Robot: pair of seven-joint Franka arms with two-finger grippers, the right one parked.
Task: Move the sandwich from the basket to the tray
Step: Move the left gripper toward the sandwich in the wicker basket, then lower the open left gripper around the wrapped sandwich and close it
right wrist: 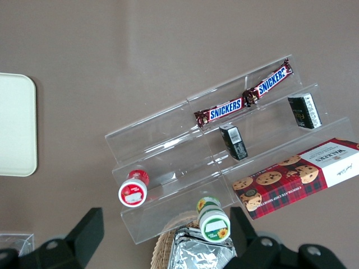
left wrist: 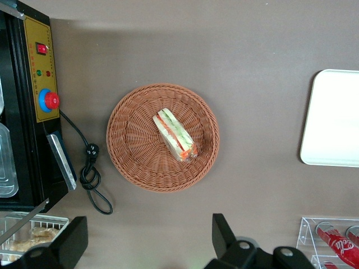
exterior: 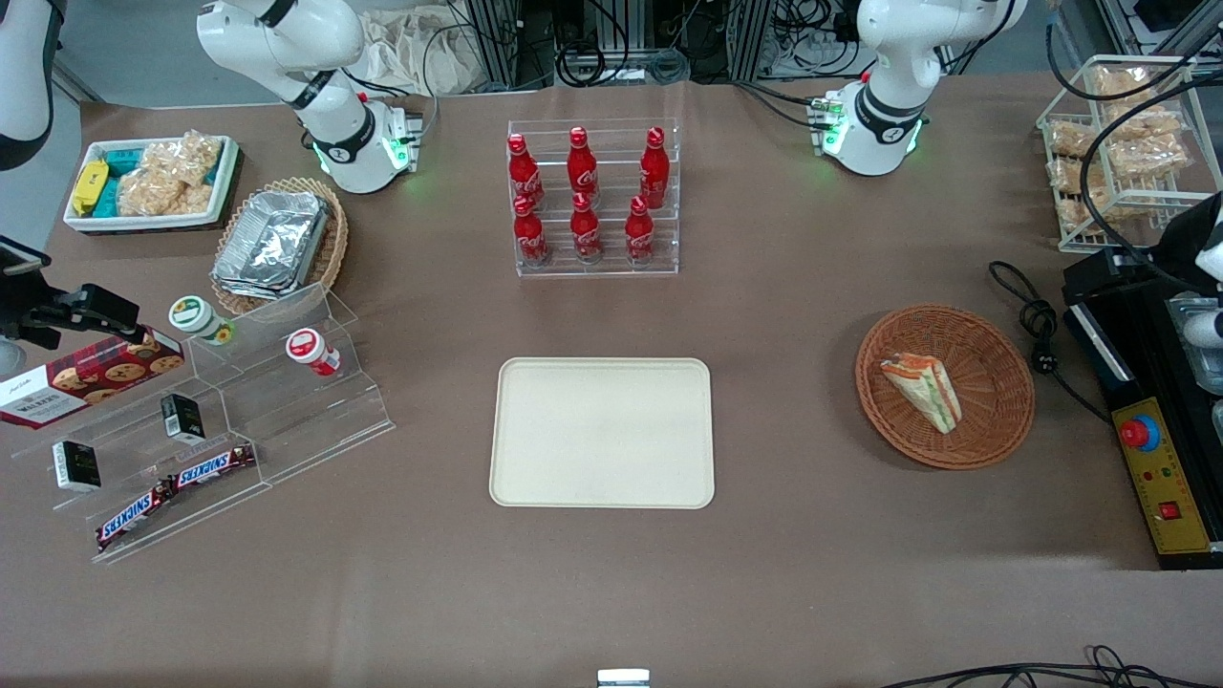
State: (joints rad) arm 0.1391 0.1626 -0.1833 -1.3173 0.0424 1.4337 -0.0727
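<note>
The sandwich (exterior: 922, 390) (left wrist: 175, 136), a wrapped wedge with orange and green filling, lies in the round reddish-brown wicker basket (exterior: 1003, 344) (left wrist: 129, 145) toward the working arm's end of the table. The cream tray (exterior: 602, 432) (left wrist: 336, 117) lies flat and bare near the table's middle, apart from the basket. In the left wrist view my gripper (left wrist: 150, 221) hangs high over bare table, farther from the front camera than the basket. It is open wide, with nothing between its black fingers (left wrist: 223, 235). It shows at the right edge of the front view.
A clear rack of red cola bottles (exterior: 592, 196) (left wrist: 336, 241) stands farther back than the tray. A black control box with a red button (exterior: 1147, 459) (left wrist: 39, 84) and a coiled cable (exterior: 1041, 334) (left wrist: 90, 179) lie beside the basket. A wire rack of snack packs (exterior: 1118, 143) stands farther back.
</note>
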